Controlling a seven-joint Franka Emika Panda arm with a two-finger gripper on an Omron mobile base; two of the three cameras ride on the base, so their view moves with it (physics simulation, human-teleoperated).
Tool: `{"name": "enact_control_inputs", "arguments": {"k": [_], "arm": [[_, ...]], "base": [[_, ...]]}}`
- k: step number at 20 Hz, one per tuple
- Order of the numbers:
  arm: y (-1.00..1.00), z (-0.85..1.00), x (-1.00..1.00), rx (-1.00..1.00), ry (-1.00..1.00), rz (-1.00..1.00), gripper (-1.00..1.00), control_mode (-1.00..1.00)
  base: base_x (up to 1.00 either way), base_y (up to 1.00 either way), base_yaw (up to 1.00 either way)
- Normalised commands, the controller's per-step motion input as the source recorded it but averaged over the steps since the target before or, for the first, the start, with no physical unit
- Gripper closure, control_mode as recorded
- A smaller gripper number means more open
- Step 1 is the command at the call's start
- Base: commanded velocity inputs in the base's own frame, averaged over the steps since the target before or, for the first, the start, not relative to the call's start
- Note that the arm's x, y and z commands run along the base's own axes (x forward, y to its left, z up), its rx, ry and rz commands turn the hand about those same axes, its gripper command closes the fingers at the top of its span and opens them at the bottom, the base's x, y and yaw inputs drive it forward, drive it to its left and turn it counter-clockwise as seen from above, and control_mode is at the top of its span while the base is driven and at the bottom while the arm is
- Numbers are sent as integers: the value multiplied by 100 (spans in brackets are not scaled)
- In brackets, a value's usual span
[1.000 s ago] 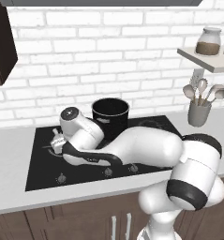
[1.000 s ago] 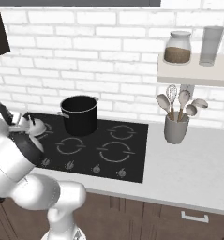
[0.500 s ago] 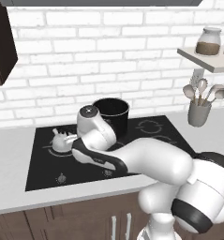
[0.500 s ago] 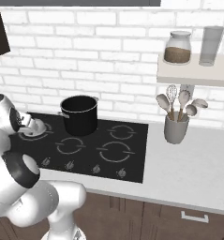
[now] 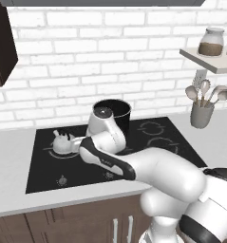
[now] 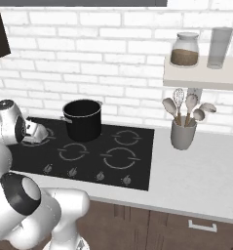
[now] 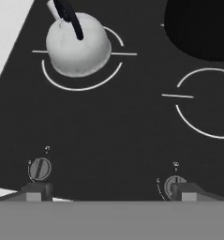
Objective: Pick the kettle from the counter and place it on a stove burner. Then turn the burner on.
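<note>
Kettle set down — arm drawn back toward the knobs

The kettle (image 7: 77,44) is seated on a burner ring (image 7: 80,70) of the cooktop (image 5: 48,171), left behind by the retreating gripper (image 7: 108,190); its jaws are spread wide and empty — the knob (image 7: 40,168) is judged next.

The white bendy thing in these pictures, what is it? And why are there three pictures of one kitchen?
It is a robot arm. Two cameras ride behind it, one to its left and one to its right, so you see the same kitchen from two sides. The third camera sits on its hand and looks down past the gripper, whose two fingers are open and holding nothing. Below lies a black cooktop. A little white kettle sits on a ring burner, a black pot stands nearby, and small knobs line the front. A grey cup of spoons stands on the counter.
</note>
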Motion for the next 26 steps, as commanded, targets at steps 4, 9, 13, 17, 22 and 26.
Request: {"name": "enact_control_inputs", "arguments": {"k": [4, 9, 13, 17, 22, 26], "arm": [[0, 0, -27, 0, 9, 1, -100, -100], [2, 0, -29, 0, 6, 1, -100, -100], [0, 0, -8, 0, 6, 2, -100, -100], [0, 0, 0, 0, 4, 0, -100, -100], [8, 0, 0, 0, 4, 0, -100, -100], [25, 0, -6, 0, 0, 0, -100, -100]], "base": [[0, 0, 0], [0, 0, 0], [0, 0, 0], [0, 0, 0], [0, 0, 0], [0, 0, 0]]}}
